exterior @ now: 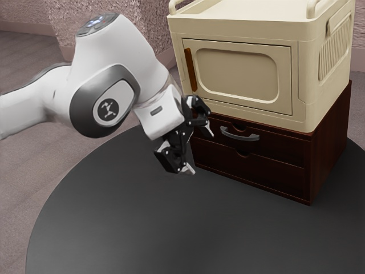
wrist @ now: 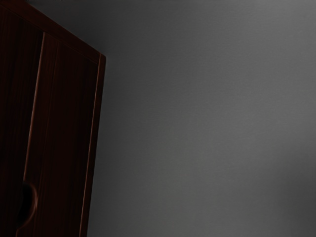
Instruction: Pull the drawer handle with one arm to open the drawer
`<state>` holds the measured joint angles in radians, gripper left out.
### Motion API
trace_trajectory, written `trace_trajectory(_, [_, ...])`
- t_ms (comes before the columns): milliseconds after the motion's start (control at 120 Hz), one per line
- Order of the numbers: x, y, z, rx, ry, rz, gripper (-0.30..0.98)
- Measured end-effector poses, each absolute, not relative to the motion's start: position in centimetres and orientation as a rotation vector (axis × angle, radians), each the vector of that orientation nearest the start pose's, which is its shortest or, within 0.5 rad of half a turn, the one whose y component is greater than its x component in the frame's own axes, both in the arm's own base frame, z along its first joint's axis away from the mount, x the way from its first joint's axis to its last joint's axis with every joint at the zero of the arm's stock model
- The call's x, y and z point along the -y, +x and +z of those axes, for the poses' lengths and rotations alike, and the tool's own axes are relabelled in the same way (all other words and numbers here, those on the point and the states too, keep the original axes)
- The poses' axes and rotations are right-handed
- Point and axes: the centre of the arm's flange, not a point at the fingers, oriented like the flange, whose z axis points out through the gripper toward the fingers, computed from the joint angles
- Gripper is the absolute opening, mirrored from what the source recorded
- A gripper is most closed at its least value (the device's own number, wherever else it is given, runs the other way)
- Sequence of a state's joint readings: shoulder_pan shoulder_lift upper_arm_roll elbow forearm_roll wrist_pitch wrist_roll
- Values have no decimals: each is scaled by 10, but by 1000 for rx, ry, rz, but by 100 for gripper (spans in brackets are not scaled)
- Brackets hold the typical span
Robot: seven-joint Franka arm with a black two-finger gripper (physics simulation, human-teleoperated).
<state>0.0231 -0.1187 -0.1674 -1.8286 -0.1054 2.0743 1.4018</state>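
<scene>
Mid-frame in the exterior view, the black two-finger gripper gapes wide, apart from the curved grey handle on the closed dark-brown wooden drawer

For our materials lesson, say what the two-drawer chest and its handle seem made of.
Two-drawer chest: probably wood, dark reddish-brown with a faint sheen; streaks like grain show on its fronts. Drawer handle: perhaps metal, smooth and grey with a soft shine, though painted plastic is possible.
</scene>
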Motion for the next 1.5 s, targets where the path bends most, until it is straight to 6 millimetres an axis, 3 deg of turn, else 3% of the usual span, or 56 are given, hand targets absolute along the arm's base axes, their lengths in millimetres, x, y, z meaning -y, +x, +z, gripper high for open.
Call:
trace_trajectory(342, [106,560,599,-2156,-2015,-496,69])
trace_trajectory(783, [104,574,596,-2200,-1938,-511,69])
trace_trajectory(1250, [84,598,572,-2205,-1956,-484,69])
trace_trajectory(1500, [73,602,580,-2179,-1950,-505,69])
